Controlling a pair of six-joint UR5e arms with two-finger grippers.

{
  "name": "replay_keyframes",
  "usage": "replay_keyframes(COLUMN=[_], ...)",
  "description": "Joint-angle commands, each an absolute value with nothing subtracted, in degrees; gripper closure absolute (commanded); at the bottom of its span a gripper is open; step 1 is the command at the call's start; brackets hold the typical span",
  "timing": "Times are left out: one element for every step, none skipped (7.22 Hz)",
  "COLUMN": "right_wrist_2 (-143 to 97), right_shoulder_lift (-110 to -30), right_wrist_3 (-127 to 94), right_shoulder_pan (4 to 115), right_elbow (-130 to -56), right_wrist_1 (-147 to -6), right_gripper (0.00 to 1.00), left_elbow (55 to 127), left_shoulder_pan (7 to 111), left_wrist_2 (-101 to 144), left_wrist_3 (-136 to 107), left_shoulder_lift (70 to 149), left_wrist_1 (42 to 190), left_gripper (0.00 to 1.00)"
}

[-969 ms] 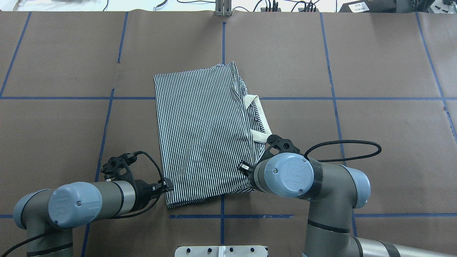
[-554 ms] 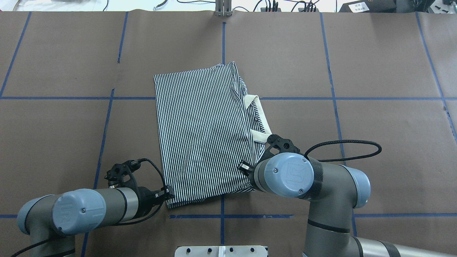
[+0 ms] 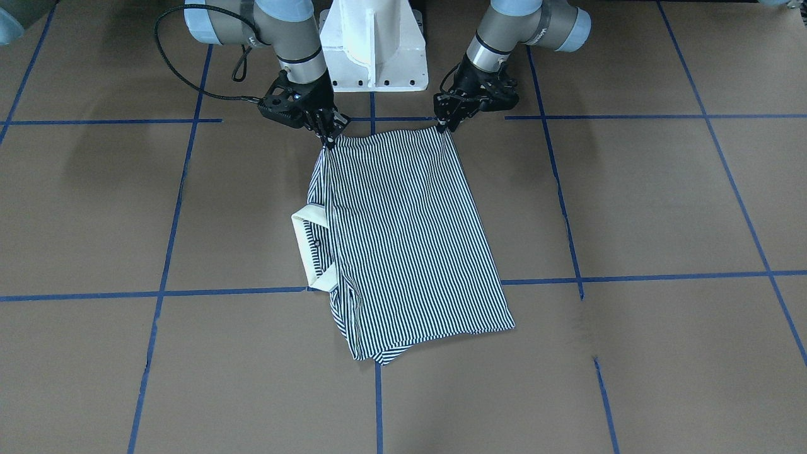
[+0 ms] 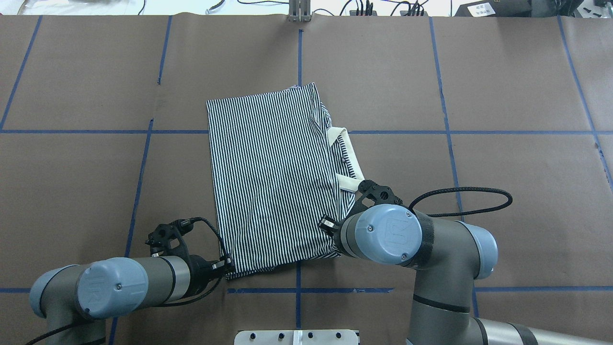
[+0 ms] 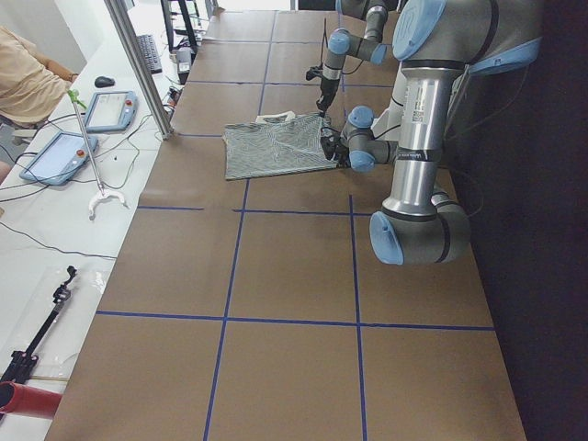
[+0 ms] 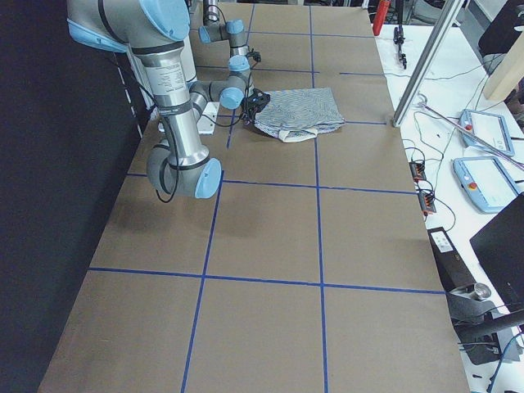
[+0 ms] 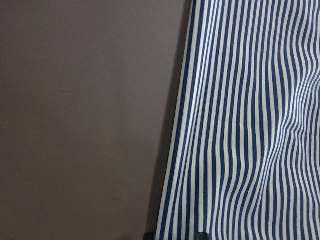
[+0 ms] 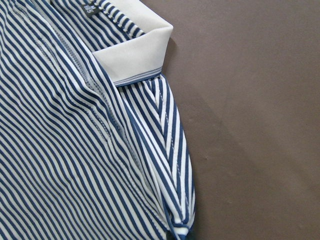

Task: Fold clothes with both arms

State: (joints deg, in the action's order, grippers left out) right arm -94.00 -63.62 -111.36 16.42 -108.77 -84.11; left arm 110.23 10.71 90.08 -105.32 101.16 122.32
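Navy-striped polo shirt (image 4: 273,182), cream collar (image 8: 137,52), dark neck label (image 8: 90,8) unreadable

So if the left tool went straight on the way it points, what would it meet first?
The polo shirt: its near corner lies right before the left tool, perhaps already touching; depth is unclear.

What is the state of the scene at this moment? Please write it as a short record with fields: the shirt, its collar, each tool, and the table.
shirt: striped polo shirt, folded into a long rectangle, lying flat
collar: cream collar sticks out on the robot's right side
left tool: left tool at the shirt corner nearest the robot, on its left; cannot tell whether it is clamped
right tool: right tool at the other corner nearest the robot; it is clamped
table: table covered in brown paper with blue tape lines
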Motion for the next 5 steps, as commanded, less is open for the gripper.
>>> replay_keyframes(right_wrist_2=[-94.04,-94.04,-94.04,-94.04,-94.04], right_shoulder_lift=[-63.63,-63.63,-63.63,-63.98,-64.07], right_wrist_3=[-111.36,-111.36,-111.36,-111.36,-111.36], right_shoulder_pan=[16.44,16.44,16.44,16.44,16.44], right_elbow=[-108.81,-108.90,-108.90,-109.42,-109.68], right_wrist_1=[-84.11,-84.11,-84.11,-84.11,-84.11], right_gripper=[1.00,1.00,1.00,1.00,1.00], left_elbow=[109.52,109.34,109.42,109.60,110.03], left_shoulder_pan=[10.28,10.20,10.20,10.20,10.20], left_wrist_2=[90.09,90.09,90.09,90.09,90.09], left_wrist_3=[-105.29,-105.29,-105.29,-105.21,-105.21], left_shoulder_lift=[101.78,101.78,101.52,101.17,101.51], left_wrist_1=[122.26,122.26,122.26,122.26,120.95], left_gripper=[0.69,0.69,0.57,0.47,0.46])
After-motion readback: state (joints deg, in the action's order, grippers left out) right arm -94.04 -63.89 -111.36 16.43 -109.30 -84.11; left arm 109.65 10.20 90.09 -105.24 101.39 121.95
